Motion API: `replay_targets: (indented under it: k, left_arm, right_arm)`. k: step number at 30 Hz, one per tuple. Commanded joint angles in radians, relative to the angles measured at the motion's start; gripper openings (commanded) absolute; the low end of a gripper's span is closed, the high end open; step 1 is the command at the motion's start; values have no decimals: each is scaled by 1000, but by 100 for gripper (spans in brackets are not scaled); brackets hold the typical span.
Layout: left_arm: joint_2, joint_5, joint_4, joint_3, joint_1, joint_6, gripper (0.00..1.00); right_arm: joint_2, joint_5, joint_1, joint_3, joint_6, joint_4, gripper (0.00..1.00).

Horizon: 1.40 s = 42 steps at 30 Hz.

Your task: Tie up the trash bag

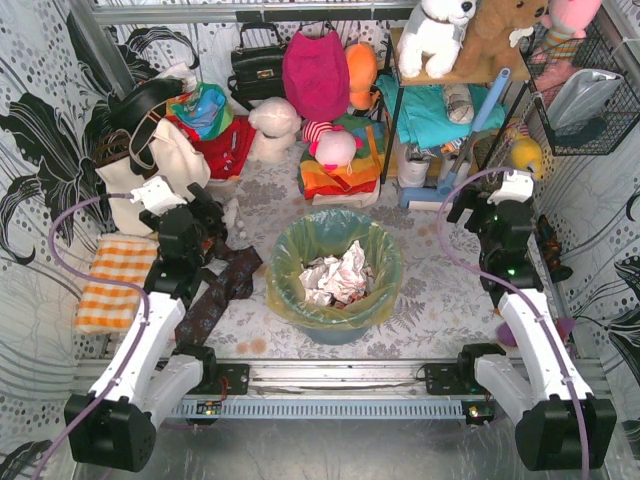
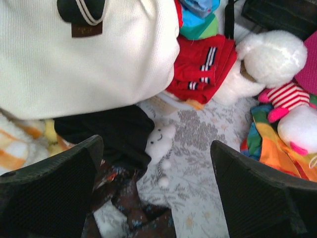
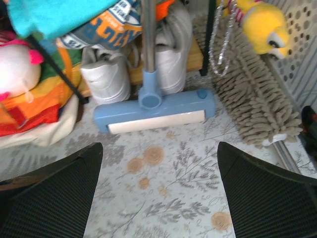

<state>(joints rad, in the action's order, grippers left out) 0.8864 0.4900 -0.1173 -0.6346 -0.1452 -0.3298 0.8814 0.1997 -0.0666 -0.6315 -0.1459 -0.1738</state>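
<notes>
Nothing is tied yet: the trash bag (image 1: 292, 268) lines the teal bin (image 1: 335, 333), while the left tool (image 2: 156, 148) and right tool (image 3: 159, 148) stand open, empty.

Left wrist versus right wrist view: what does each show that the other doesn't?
Only left wrist: white tote, red clothes, dark cloth. Only right wrist: blue floor tool, white sneakers, yellow plush. Both: rainbow cloth, floral cover; left gripper and right gripper each stand open. Neither shows the trash bag.
</notes>
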Motion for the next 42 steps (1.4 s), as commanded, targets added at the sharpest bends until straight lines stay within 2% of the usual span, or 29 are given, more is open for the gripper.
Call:
replay_targets:
  k: [1,8,11,15,23,31,42]
  left_arm:
    - [-60,-35,267,-66,-4,-94,98]
    - [-105,-209,469,-139,-4,-187,98]
    - [-78,-279,599,-195,-4,-247,98]
    - [-46,-430,706,-238,-4,-254,98]
    - [-39,-639,831,-246,-5,-193,98]
    - [-57,-711,910,-254,-5,-158,98]
    - [-88,-861,979,-272,-7,-96,99]
  right_arm:
    - [-39,-163,1,-125,-66,369,97]
    - [-86,-330,1,-229,-101,583,97]
    - [-108,-363,1,-249,-117,632,97]
    - [-119,-385,1,-277,-151,706,97]
    - [-167,-434,1,-279,-210,830,97]
    - [-183,-469,1,-243,-263,871,97]
    - [-141,-499,1,-284,-280,888,97]
